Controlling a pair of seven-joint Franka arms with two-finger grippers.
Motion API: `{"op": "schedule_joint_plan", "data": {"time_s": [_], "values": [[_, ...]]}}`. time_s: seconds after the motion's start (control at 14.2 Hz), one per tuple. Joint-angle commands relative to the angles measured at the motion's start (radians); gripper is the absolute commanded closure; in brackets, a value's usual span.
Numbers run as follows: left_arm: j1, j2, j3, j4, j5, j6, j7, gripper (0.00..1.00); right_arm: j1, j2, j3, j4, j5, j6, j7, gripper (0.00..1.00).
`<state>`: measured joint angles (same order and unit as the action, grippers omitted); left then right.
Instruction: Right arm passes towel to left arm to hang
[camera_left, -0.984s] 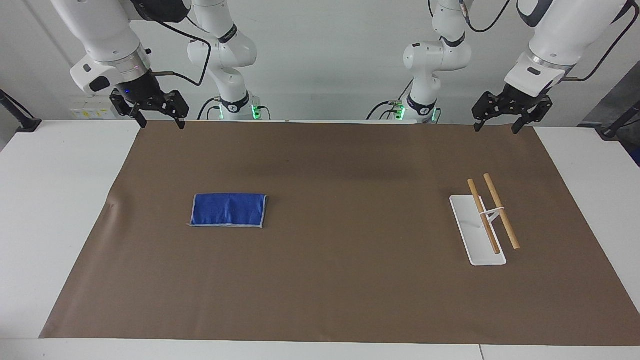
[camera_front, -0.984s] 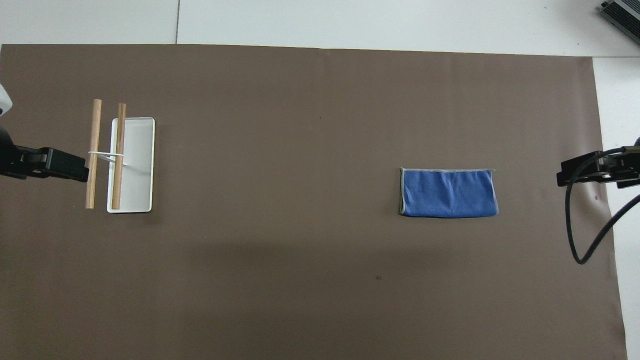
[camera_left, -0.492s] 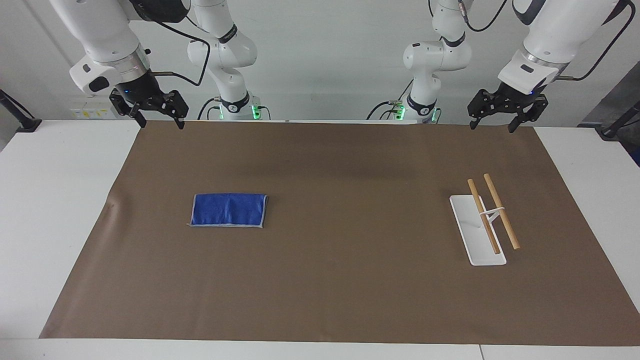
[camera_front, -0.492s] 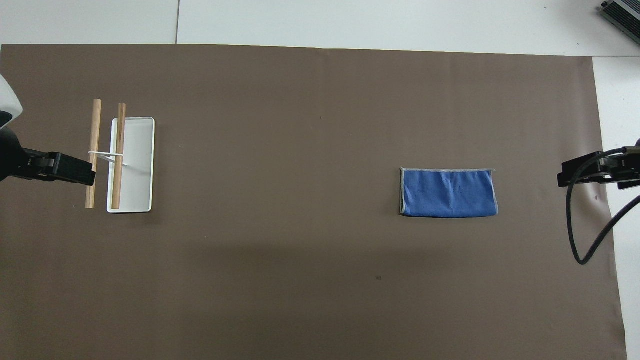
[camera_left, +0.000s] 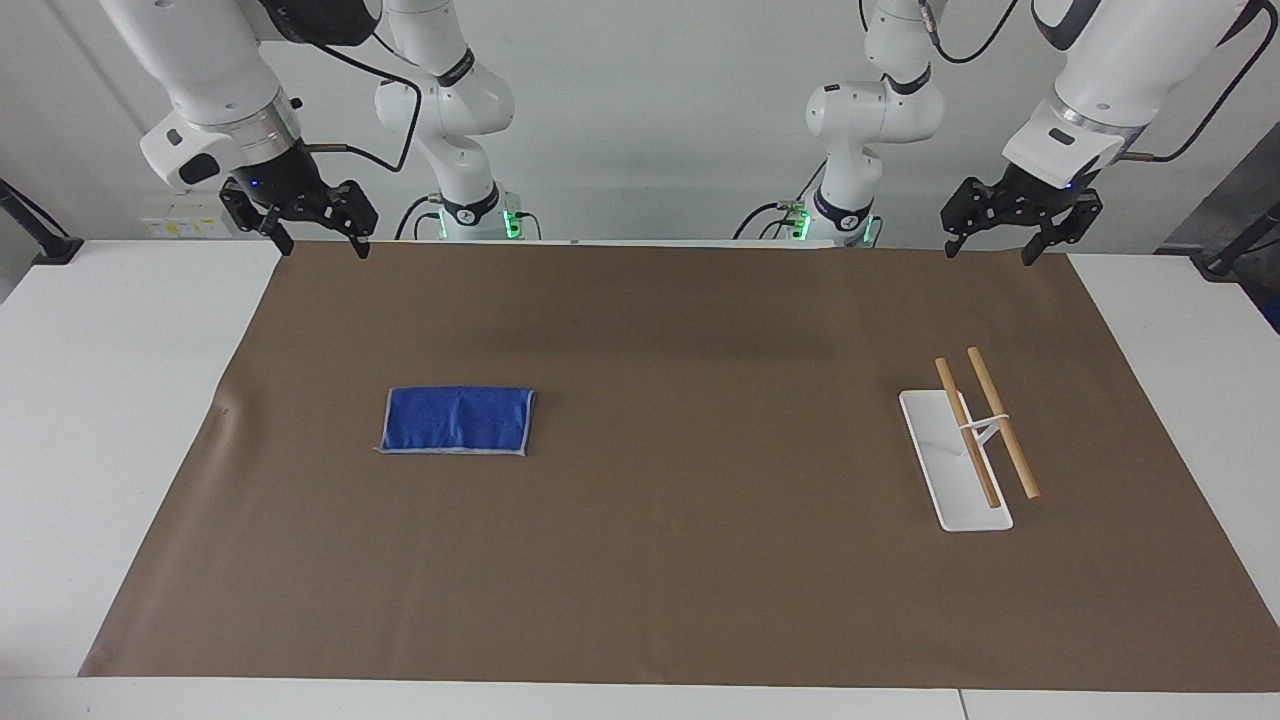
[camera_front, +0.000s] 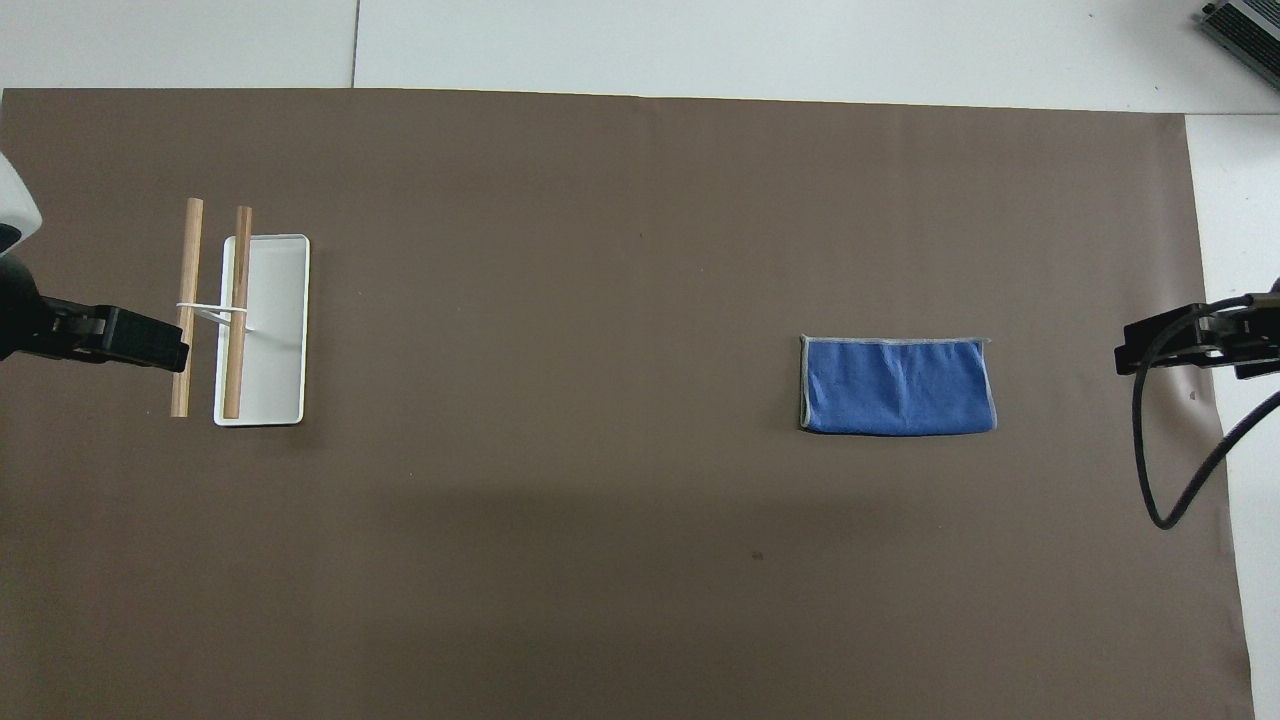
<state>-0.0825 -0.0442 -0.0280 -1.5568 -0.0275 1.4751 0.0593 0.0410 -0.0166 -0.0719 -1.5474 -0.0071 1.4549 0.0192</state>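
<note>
The blue towel (camera_left: 456, 421) lies flat and folded on the brown mat, toward the right arm's end; it also shows in the overhead view (camera_front: 897, 385). My right gripper (camera_left: 322, 247) hangs open and empty in the air over the mat at the right arm's end, well apart from the towel; in the overhead view (camera_front: 1150, 345) only its tip shows. My left gripper (camera_left: 988, 256) hangs open and empty over the mat at the left arm's end; its tip shows in the overhead view (camera_front: 140, 340) beside the rack.
A towel rack with a white base (camera_left: 935, 440) and two wooden bars (camera_left: 1002, 422) stands on the mat toward the left arm's end, also in the overhead view (camera_front: 275, 330). The brown mat (camera_left: 700, 560) covers most of the white table. A black cable (camera_front: 1150, 470) hangs from the right wrist.
The left gripper has stayed over the mat at the left arm's end. The right gripper and the towel have not moved.
</note>
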Motion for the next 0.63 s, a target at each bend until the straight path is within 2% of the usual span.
{"op": "schedule_joint_plan", "data": {"time_s": [0.0,0.21,0.42,0.56], "values": [[0.000,-0.008,0.006,0.009,0.011,-0.027,0.020,0.00,-0.004,-0.028,0.008,-0.037,-0.011,-0.001,0.004,0.00],[-0.008,-0.014,0.006,-0.006,0.011,-0.013,0.022,0.00,-0.004,-0.052,0.008,-0.085,-0.011,0.005,0.002,0.00],[-0.010,-0.014,0.006,-0.006,0.011,-0.009,0.020,0.00,-0.003,-0.056,0.009,-0.089,-0.011,0.007,0.004,0.00],[-0.013,-0.016,0.006,-0.008,0.011,-0.009,0.016,0.00,-0.003,-0.063,0.015,-0.126,-0.007,0.072,0.004,0.00]]}}
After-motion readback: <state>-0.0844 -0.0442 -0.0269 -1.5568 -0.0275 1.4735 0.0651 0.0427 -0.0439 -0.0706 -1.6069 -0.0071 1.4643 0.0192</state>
